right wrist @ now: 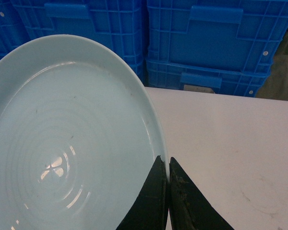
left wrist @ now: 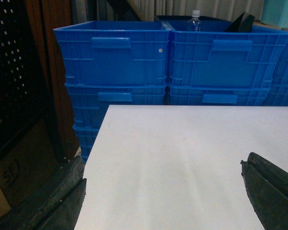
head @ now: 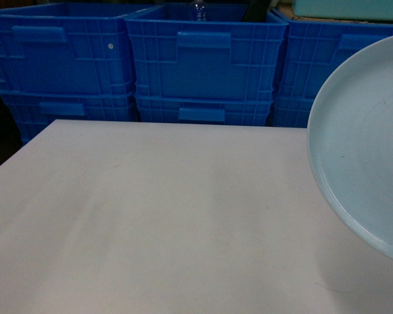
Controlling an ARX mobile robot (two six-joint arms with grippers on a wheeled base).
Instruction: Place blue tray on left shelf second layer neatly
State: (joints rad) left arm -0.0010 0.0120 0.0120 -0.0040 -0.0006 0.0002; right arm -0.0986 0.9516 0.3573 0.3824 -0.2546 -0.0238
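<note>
The blue tray [head: 370, 150], pale light-blue and round with a low rim, hangs tilted above the right side of the white table [head: 170, 216]. In the right wrist view the blue tray [right wrist: 62, 143] fills the left half, and my right gripper [right wrist: 166, 162] is shut on its rim. My left gripper [left wrist: 163, 177] is open above the table's near left part, its dark fingers [left wrist: 62, 201] wide apart with nothing between them. Neither gripper shows in the head view. The left shelf is out of view.
Stacked deep-blue ribbed crates [head: 203, 65] line the far edge of the table. A clear bottle [left wrist: 195, 20] pokes out of one crate. A dark perforated panel [left wrist: 12, 72] and a brown upright stand to the left of the table's edge.
</note>
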